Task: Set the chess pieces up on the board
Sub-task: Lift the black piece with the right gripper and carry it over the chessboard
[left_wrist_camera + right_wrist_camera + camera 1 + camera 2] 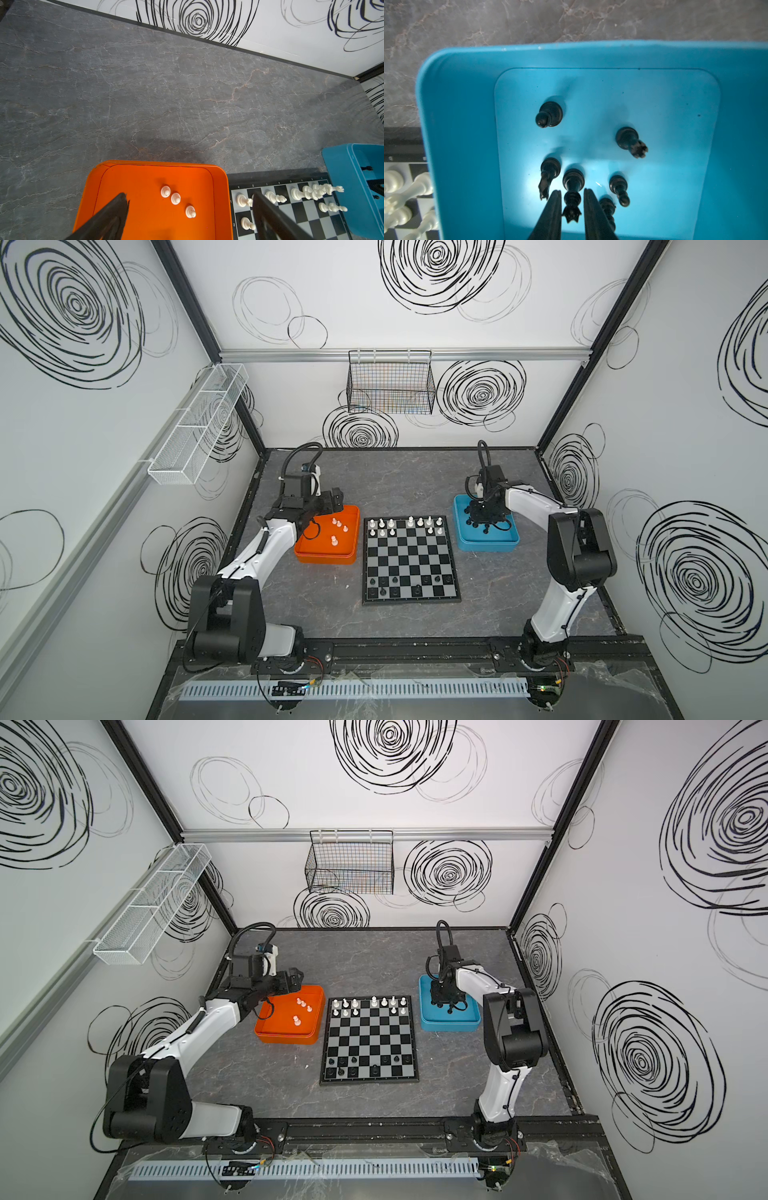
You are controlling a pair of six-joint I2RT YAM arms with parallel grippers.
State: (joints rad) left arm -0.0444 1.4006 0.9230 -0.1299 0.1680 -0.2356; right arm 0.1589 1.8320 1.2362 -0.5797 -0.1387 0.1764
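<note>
Matt grey tabletop (415, 481), stone-look with pale veins. Smooth, slightly glossy plastic orange tray (324, 560) and blue tray (488, 545). White chess pieces (175, 198) glossy plastic. The board (409, 556) smooth, faintly reflective.

Left arm (249, 560) and right arm (552, 614) are showing white shell links with bulky black joint housings; ribbed black cables (291, 456) are looping off both wrists; left gripper (189, 194) and right gripper (572, 190) are showing matte black tapered fingers (108, 220); thin red wires (316, 664) are trailing at bases.

board (409, 556): flat, mid-table | white pieces (410, 521): upright, far rows | black pieces (417, 591): near rows
</note>
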